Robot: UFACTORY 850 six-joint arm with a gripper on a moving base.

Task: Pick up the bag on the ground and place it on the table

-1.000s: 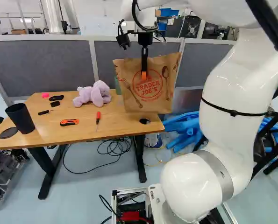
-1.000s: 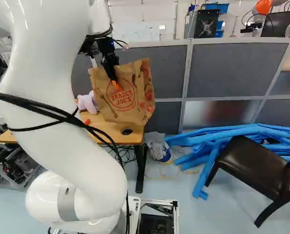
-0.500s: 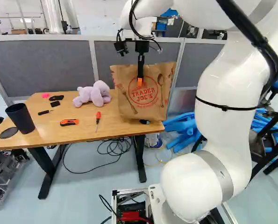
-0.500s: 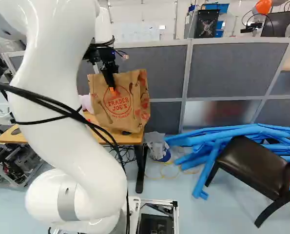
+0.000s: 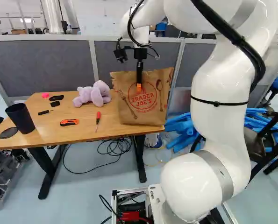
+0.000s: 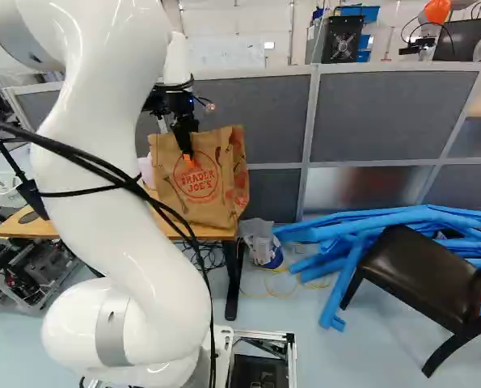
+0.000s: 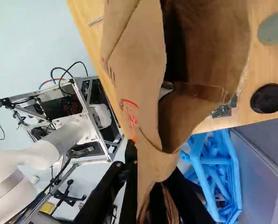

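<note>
Gripper (image 5: pixel 139 87) pinched nearly closed on bag (image 5: pixel 143 106) wall — both lower now, centre of left base view. Bag probably reaching table (image 5: pixel 45 129) — release looks near.

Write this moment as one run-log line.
gripper: shut on rim of paper bag | paper bag: upright, mouth open | place: at table end, apparently resting | release: not yet
</note>
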